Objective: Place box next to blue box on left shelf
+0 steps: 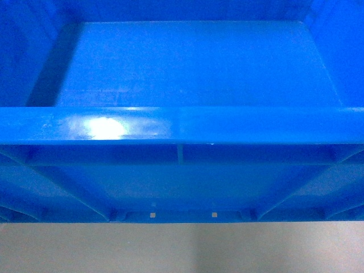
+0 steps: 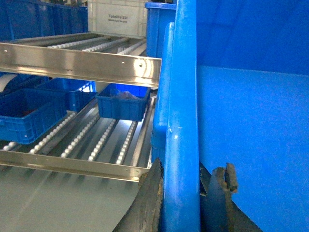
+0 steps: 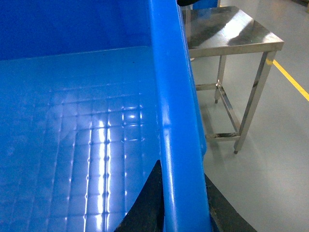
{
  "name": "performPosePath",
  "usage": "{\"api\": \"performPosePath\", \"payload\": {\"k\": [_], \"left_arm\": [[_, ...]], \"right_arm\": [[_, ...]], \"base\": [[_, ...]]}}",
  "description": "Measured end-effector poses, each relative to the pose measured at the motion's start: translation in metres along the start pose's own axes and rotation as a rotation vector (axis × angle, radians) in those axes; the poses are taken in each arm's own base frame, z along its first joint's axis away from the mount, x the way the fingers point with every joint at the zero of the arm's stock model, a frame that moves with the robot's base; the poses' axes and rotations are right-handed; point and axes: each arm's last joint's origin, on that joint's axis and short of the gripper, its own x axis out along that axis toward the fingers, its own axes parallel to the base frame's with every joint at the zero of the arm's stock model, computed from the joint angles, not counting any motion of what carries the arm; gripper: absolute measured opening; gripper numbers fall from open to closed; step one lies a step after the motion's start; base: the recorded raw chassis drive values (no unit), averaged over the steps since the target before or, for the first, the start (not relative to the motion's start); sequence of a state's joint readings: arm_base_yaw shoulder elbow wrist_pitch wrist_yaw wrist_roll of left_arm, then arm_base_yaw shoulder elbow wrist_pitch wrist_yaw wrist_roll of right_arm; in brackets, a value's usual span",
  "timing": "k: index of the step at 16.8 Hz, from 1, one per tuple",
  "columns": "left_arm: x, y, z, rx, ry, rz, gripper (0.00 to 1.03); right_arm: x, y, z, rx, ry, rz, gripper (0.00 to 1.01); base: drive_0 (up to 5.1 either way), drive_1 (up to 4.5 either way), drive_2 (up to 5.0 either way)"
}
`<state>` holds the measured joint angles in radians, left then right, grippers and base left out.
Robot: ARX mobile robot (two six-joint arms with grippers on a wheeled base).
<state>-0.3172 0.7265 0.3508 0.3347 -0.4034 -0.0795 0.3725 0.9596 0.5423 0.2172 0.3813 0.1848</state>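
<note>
One box (image 1: pixel 187 74) clamped by two grippers: left (image 2: pixel 181 193), right (image 3: pixel 181 203).

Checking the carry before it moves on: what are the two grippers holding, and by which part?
Both hold the box: the left gripper straddles its left rim, the right gripper its right rim, jaws on either side of the wall.
</note>
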Motion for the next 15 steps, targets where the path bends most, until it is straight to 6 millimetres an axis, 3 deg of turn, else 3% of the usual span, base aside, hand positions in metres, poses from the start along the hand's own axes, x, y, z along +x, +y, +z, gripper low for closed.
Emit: {"api": "performPosePath", "payload": {"k": [15], "left_arm": [[0.0001, 0.0002, 0.0002, 0.000, -0.002, 0.001, 0.10]], "right_arm": [[0.0000, 0.0000, 0.0001, 0.001, 0.000, 0.001, 0.10]], "base": [[-5.0, 2.43, 2.4]]}}
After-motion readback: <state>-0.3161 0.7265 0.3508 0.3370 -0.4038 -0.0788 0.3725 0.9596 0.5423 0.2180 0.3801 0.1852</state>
